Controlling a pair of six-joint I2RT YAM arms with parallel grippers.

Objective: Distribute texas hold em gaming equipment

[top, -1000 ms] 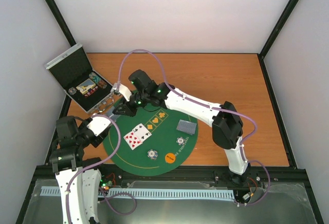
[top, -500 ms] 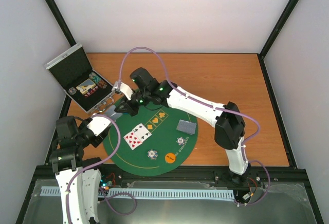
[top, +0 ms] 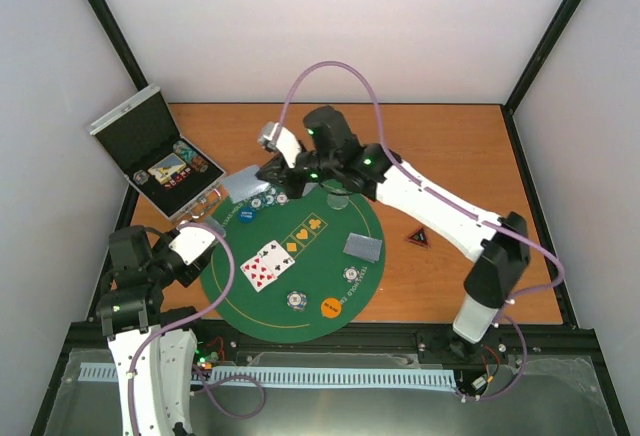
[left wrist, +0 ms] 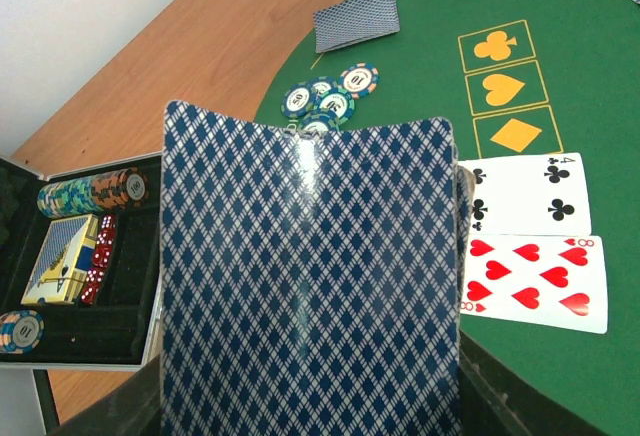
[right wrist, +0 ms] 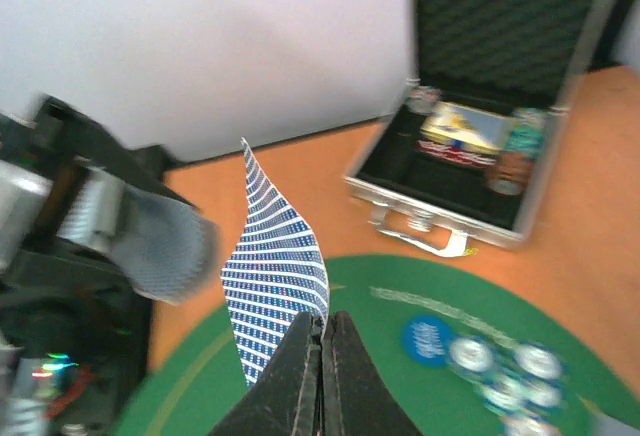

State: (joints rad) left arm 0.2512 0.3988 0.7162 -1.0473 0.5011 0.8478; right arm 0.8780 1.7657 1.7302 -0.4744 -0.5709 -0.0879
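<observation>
Left wrist view: grips an upright playing card (left wrist: pixel 310 276) in the left gripper (top: pixel 207 238), at the green mat's (left wrist: pixel 570 66) near-left edge. Pinches the right gripper (right wrist: pixel 322 324) closed, holding a playing card, above the far-left poker chips (left wrist: pixel 325 96).

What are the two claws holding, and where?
Left gripper clamps a blue-backed card, maybe several, across its side edges; right gripper pinches another card by its lower edge.

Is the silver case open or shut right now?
Open. The silver case has its lid tilted back, and chip stacks and a card box show inside.
</observation>
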